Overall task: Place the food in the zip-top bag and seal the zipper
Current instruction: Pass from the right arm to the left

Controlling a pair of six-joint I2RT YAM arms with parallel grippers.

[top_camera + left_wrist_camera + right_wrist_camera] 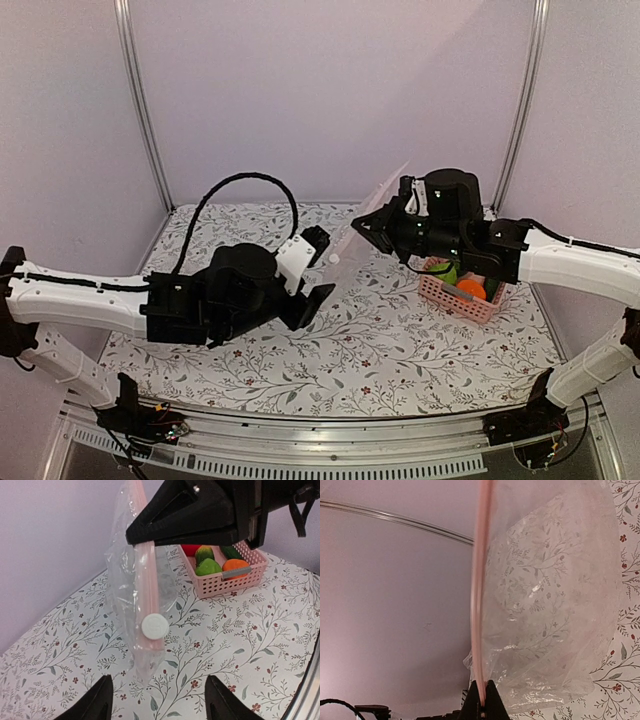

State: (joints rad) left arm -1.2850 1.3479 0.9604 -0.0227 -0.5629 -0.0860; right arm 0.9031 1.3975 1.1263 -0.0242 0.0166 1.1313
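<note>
The see-through zip-top bag (125, 575) hangs in the air from my right gripper (360, 228), and it also shows in the right wrist view (555, 605). My right gripper (482, 702) is shut on the bag's pink zipper strip (480, 605). The strip (147, 580) carries a white round slider (155, 626). The bag looks empty. My left gripper (160, 705) is open and empty, just left of the bag's lower end in the top view (320, 270). The food lies in the pink basket (250, 577): red apple (190, 549), cucumber (204, 554), green apple (207, 567), orange (235, 565).
The pink basket (450, 295) stands on the floral tablecloth at the right, under my right arm. Pale walls and metal frame posts (145, 110) close the back and sides. The table's metal front edge (320, 445) runs between the arm bases.
</note>
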